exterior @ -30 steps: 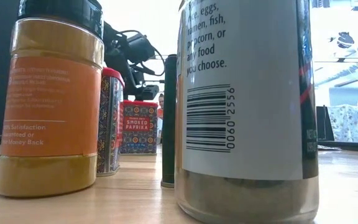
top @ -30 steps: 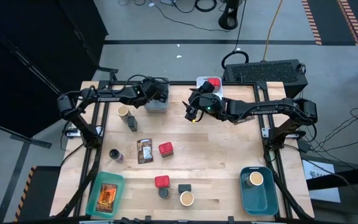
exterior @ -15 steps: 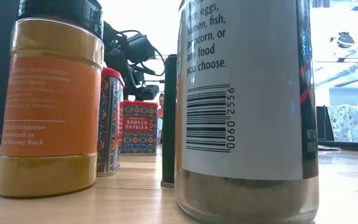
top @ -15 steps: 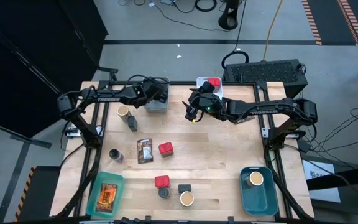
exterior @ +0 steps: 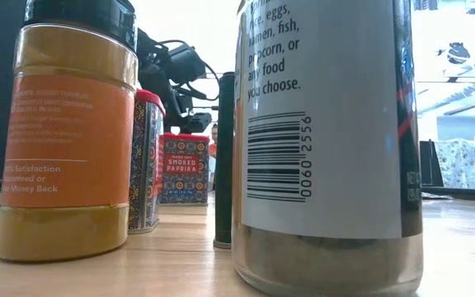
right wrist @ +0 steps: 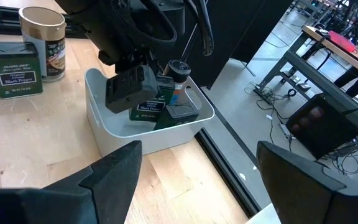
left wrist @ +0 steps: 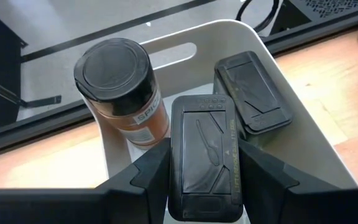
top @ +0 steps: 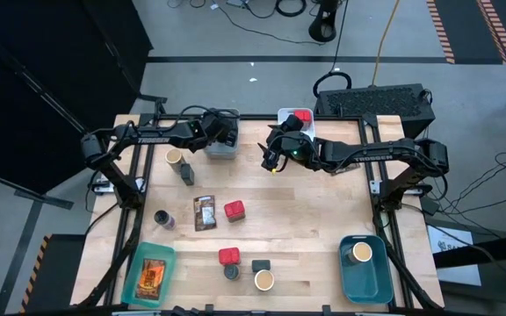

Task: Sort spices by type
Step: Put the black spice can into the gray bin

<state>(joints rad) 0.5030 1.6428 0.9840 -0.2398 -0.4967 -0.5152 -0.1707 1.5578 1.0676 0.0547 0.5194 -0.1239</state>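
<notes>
Spices, high view: scattered over my wooden table (top: pixel 323 211); a red tin (top: pixel 234 210) lies beside a flat packet (top: pixel 205 212) mid-table, a tan-topped jar (top: pixel 175 158) and a dark tin (top: pixel 187 173) stand near my left arm.
Bins, high view: another packet lies in the teal bin (top: pixel 135 281) at the near left corner; a tan-topped jar sits in the blue bin (top: pixel 364 279) at the near right; a red tin rests in the white bin (top: pixel 285 115) at the far edge.
My left gripper (top: pixel 220 133), high view: over the grey bin (top: pixel 221 150) at the far left.
My right gripper (top: pixel 271 158), high view: hanging above bare wood near the white bin.
Low view: an orange-labelled jar (exterior: pixel 66 132) and a barcoded jar (exterior: pixel 328 140) loom close; a smoked paprika tin (exterior: pixel 185 169) stands farther back.
Left wrist view: my fingers (left wrist: pixel 151 177) pinch a dark tin (left wrist: pixel 204 152) above the bin (left wrist: pixel 303 124), which holds a dark-lidded jar (left wrist: pixel 120 90) and another dark tin (left wrist: pixel 253 93).
Right wrist view: my fingers (right wrist: pixel 114 174) are spread wide, holding nothing; my left gripper (right wrist: pixel 132 84) holds its tin over the bin (right wrist: pixel 110 134).
</notes>
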